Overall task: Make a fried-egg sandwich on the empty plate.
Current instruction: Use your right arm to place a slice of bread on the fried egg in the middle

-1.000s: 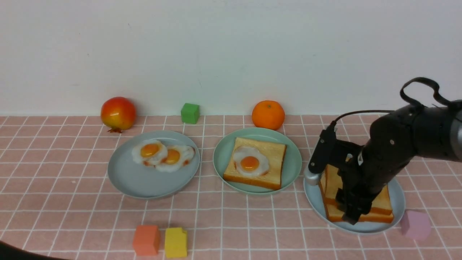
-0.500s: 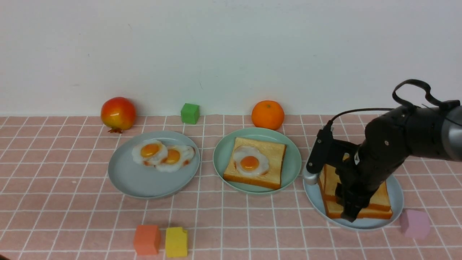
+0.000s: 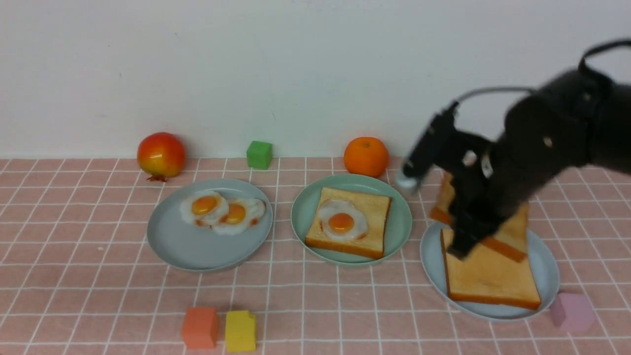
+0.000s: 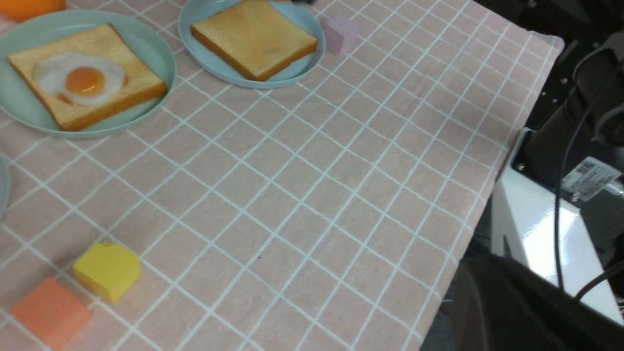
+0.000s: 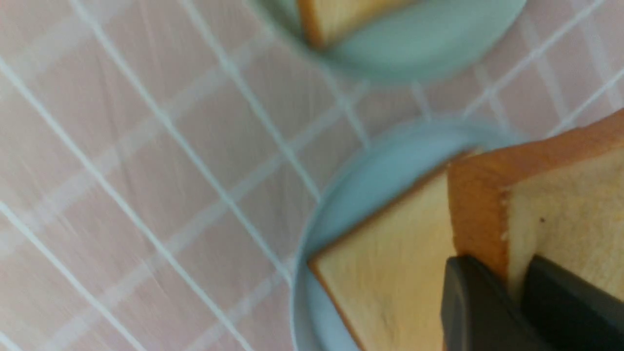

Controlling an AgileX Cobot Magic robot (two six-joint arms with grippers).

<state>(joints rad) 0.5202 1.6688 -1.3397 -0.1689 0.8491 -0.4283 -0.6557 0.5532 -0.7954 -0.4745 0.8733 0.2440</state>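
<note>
Status, front of table to back:

- Orange block (image 3: 199,327), yellow block (image 3: 240,330) and lilac block (image 3: 572,312) sit along the near edge. None of them are in my way.
- Right blue-grey plate (image 3: 430,261) has one spare toast slice (image 3: 488,276) lying flat on it.
- Right gripper (image 5: 514,292) has its fingers clamped on the crust edge of the top toast slice (image 3: 512,231). The slice is tilted, in the air above that plate and clear of the spare. Front view is motion-blurred, so I can't tell how deep the bite is.
- Left gripper is out of frame, jaws together, not involved.
- Mint-green plate (image 3: 402,222), centre, holds the bottom toast slice (image 3: 367,217) with the fried egg (image 3: 341,223) on top of it, sitting toward its left side.
- Left blue-grey plate (image 3: 197,246) holds two spare fried eggs (image 3: 217,211), overlapping.
- Back row by the wall: pomegranate (image 3: 161,155), green block (image 3: 260,154), orange (image 3: 366,157).

My read: base and egg are done, roughly two thirds through. What's left is to carry the held slice left to the mint-green plate, level it, set it over the egg and let go. The risk is the edge grip, since the slice could swing or land skewed.
</note>
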